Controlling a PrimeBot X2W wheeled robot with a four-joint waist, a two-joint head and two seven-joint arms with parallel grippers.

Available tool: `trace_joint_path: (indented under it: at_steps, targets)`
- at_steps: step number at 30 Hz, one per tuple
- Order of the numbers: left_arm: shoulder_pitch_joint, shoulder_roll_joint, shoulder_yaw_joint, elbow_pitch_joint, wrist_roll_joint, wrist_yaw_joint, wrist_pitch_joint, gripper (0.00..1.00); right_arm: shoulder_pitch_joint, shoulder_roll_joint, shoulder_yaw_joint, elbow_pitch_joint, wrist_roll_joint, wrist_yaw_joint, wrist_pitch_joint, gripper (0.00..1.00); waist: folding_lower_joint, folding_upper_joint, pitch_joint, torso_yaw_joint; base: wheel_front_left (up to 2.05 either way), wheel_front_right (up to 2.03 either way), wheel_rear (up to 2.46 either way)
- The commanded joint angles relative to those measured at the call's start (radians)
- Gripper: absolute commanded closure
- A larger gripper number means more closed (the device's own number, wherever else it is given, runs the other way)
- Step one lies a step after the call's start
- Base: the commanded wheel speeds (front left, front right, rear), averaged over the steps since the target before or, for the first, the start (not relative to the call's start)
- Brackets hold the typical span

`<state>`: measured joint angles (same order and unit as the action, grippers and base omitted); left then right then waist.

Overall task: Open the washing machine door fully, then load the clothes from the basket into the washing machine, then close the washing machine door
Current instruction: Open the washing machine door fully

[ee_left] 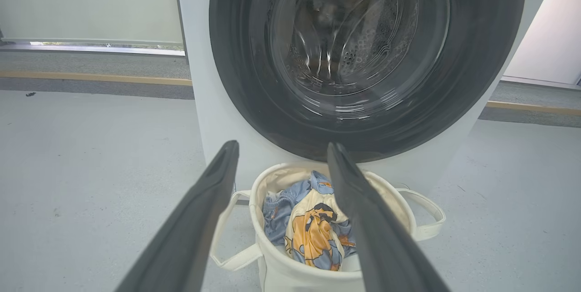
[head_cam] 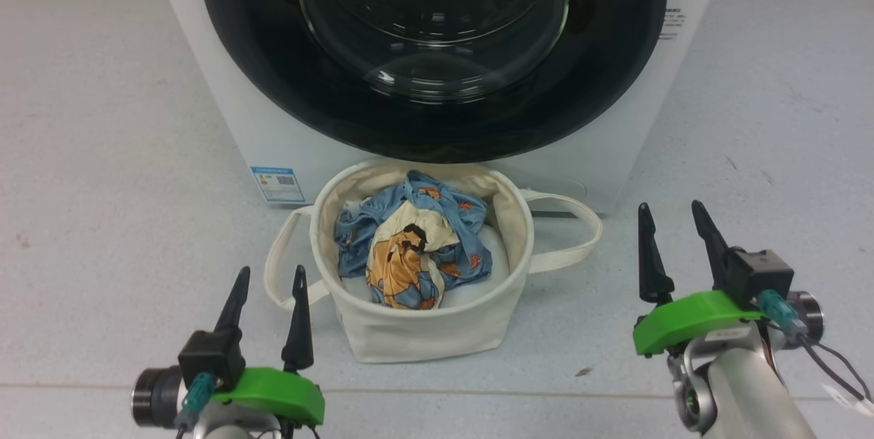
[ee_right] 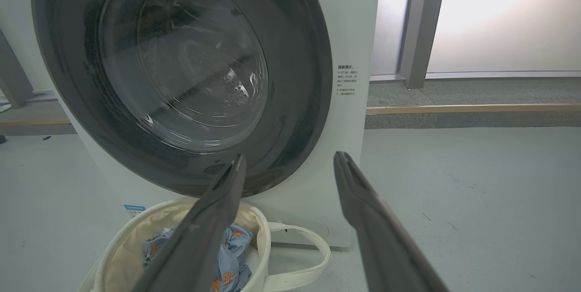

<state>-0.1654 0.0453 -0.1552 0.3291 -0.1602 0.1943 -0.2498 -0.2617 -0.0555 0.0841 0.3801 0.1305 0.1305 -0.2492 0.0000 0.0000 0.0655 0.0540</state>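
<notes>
**Plainly, nothing in hand yet**

Our left gripper and right gripper stand spread wide, holding and touching nothing, flanking the basket. It sits on the floor at the front edge of the washing machine, the clothes heaped inside, handy for loading. The washing machine door looks shut; we judge opening it comes first.

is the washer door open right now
No, the door is shut, its black rim lying flush against the white front of the washing machine.
</notes>
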Motion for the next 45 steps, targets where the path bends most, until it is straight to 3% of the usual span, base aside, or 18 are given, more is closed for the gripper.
trace_joint_path:
  at_steps: [1,12,31,45]
  targets:
    - [-0.042,0.005,0.027,-0.028,0.006,0.003,-0.012,0.00,-0.030,0.005,0.024,-0.029,-0.005,0.000,-0.013,0.00,0.0000,0.0000,0.001,0.001,0.35,1.12,-1.47]
    - [-0.047,0.005,0.027,-0.057,-0.043,-0.031,-0.012,0.00,-0.033,0.005,0.028,-0.030,0.010,0.000,-0.013,0.00,0.0000,0.0000,0.011,0.006,0.85,1.27,-2.12]
    - [-0.045,0.005,0.029,-0.107,-0.013,-0.031,-0.012,0.00,-0.041,0.005,0.027,-0.033,0.008,0.000,-0.013,0.00,0.0000,0.0000,0.036,0.012,1.34,0.94,-2.28]
    - [-0.050,0.005,0.022,-0.117,0.020,-0.031,-0.012,0.00,-0.049,0.005,0.028,-0.038,0.016,0.000,-0.013,0.00,0.0000,0.0000,0.053,0.010,0.37,0.37,-0.75]
